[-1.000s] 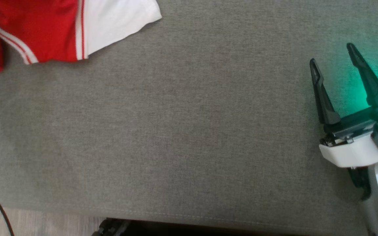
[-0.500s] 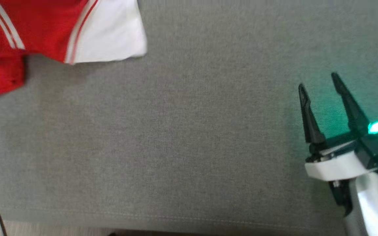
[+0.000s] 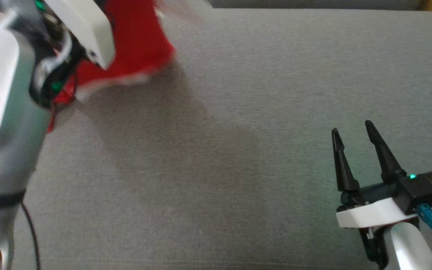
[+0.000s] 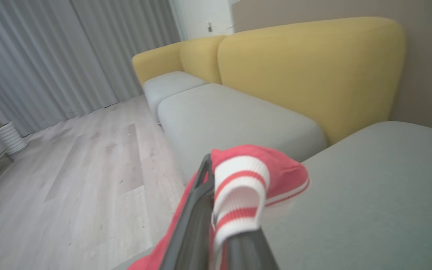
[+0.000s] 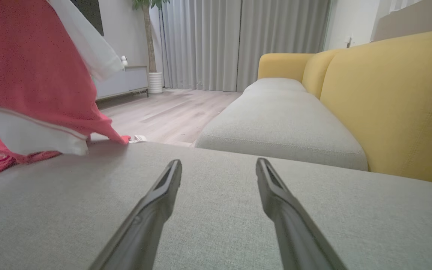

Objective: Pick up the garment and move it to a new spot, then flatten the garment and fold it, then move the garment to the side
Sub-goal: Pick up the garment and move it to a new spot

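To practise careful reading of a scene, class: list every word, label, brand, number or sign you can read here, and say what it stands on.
No text can be read.
The garment: plain red and white cloth with striped trim, no lettering in sight.
A small pale patch by its low edge: too small to read.
The grey cushion and the yellow sofa back: unmarked.

No word, number, label, brand or sign could be read in any view. The jersey [image 4: 238, 180] showed plain red cloth, white cloth and red-and-white striped trim with no legible lettering, and it was blurred in the head view.
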{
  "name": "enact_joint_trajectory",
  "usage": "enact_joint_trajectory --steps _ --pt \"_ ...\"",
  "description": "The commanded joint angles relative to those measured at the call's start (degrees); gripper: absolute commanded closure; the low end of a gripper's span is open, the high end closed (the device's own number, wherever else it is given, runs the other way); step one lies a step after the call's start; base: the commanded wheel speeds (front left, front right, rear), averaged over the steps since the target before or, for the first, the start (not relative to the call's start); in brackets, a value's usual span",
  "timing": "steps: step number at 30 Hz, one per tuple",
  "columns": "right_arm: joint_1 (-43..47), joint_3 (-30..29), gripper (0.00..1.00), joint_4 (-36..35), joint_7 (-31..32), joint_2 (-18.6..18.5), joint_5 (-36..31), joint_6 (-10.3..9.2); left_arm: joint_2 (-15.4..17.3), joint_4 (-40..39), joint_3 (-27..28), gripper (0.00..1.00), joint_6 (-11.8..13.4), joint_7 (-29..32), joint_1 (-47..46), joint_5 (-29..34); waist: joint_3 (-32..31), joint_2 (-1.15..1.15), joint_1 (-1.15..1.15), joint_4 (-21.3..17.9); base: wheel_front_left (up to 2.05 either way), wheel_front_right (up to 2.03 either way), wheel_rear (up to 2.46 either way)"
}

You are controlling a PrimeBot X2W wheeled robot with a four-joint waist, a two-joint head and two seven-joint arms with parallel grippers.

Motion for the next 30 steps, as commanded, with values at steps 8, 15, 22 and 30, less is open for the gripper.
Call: enact_joint_trajectory --steps 8,15,22,30 --pt "-1.76 2.41 0.00 -2.33 -0.61 1.83 1.55 0.44 -5.39 -20.17 -5.42 1.00 4.39 9.89 9.89 -6.76 -1.26 0.00 0.01 -7.61 0.00 0.00 0.00" --pt "-4.90 3.67 0.00 -2.74 -0.62 2.45 2.63 0.44 -15.32 -9.24 -12.33 1.00 7.75 5.64 8.87 -2.03 2.41 0.00 0.01 -14.43 0.00 0.00 0.00" --pt "-5.82 4.21 0.00 -2.23 -0.62 2.54 4.55 0.44 -18.65 2.25 -13.39 1.00 11.41 -7.44 3.42 -1.81 4.31 0.00 0.01 -18.93 0.00 0.00 0.00" --pt "-6.17 4.56 0.00 -2.05 -0.62 2.56 5.42 0.44 -18.75 9.16 -22.38 0.00 15.86 -22.60 -1.34 -14.85 4.74 0.00 0.01 -21.07 0.00 0.00 0.00"
